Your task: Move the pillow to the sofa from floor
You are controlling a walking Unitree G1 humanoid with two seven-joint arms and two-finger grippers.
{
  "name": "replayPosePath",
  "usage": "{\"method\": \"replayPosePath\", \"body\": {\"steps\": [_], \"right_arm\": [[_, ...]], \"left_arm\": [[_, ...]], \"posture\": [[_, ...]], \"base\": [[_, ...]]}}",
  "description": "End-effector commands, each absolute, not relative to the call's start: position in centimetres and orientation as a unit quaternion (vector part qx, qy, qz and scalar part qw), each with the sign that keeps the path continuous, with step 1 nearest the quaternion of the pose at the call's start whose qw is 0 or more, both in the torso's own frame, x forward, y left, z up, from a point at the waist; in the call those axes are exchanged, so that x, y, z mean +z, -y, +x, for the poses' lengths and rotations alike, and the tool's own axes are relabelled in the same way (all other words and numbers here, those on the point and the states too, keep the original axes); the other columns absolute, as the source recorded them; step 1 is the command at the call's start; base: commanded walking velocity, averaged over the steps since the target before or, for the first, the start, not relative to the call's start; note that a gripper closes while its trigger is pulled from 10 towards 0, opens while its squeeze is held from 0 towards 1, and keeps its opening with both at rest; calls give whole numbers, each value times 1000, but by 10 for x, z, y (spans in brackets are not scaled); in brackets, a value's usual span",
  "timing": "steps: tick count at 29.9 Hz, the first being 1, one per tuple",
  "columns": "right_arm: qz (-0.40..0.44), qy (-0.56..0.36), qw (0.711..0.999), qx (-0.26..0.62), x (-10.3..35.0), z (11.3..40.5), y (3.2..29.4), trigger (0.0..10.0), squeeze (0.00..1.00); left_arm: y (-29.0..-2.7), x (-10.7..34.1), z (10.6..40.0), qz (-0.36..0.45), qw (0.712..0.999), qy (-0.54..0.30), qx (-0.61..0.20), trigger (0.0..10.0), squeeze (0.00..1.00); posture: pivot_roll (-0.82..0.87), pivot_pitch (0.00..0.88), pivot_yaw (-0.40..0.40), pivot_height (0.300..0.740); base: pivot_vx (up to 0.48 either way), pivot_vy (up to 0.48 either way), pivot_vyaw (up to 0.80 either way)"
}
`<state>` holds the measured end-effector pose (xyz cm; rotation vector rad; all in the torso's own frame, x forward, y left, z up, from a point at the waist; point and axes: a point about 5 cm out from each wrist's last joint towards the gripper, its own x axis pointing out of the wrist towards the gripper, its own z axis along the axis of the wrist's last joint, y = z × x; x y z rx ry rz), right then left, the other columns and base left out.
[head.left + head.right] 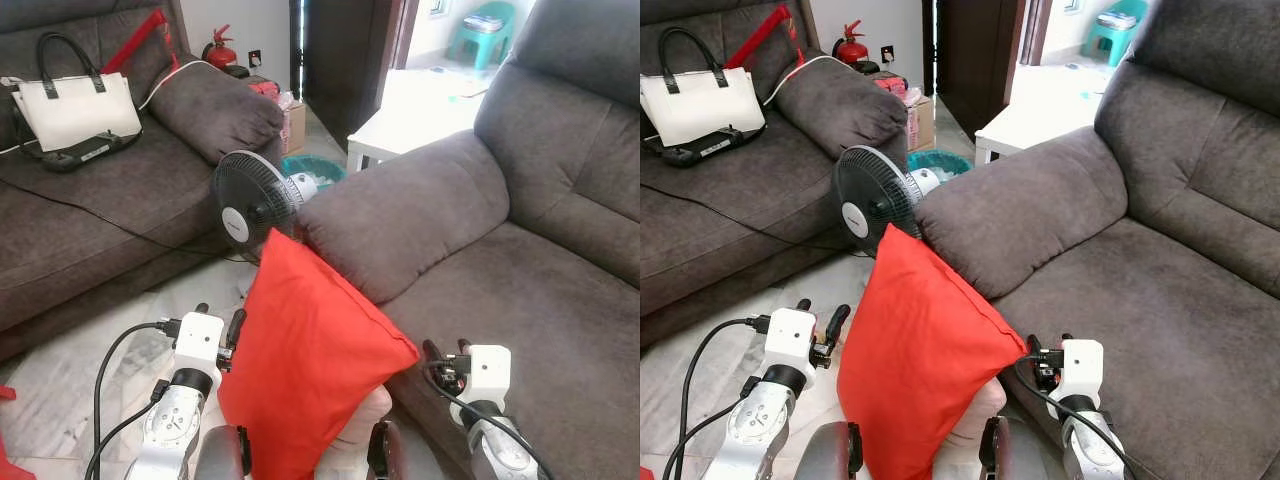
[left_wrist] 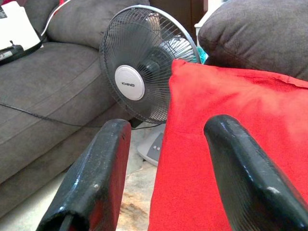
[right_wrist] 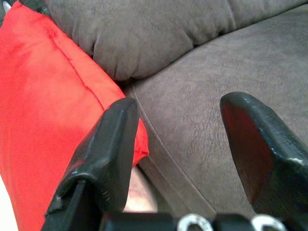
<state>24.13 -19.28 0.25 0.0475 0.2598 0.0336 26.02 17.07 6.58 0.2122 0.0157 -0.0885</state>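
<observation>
My left end effector (image 2: 166,168) is spread wide, its fingers either side of the red pillow's (image 1: 310,360) edge without clamping it. My right end effector (image 3: 185,144) is just as open, beside the pillow's corner. The pillow stands upright between them, against the grey sofa's (image 1: 520,290) armrest, a black fan (image 1: 250,205) behind.
</observation>
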Motion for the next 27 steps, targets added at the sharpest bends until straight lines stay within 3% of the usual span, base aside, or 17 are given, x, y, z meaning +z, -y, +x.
{"method": "replayPosePath", "body": {"steps": [1, 11, 20, 27], "right_arm": [[23, -129, 991, 13, 2, 241, 195, 10000, 0], [24, -137, 990, 22, -1, 241, 193, 10000, 0], [20, -148, 988, 35, -4, 241, 191, 10000, 0], [23, -142, 989, 25, -4, 241, 192, 10000, 0]], "left_arm": [[-171, 65, 261, 103, 994, -9, -42, 10000, 0], [-171, 64, 261, 103, 994, -10, -42, 10000, 0], [-171, 64, 262, 102, 994, -9, -42, 10000, 0], [-170, 64, 262, 102, 994, -9, -43, 10000, 0]], "posture": [[121, 7, -60, 579], [121, 7, -60, 579], [121, 7, -61, 526], [122, 7, -61, 526]], "base": [[0, 0, 0], [0, 0, 0], [0, 0, 0], [0, 0, 0]]}}
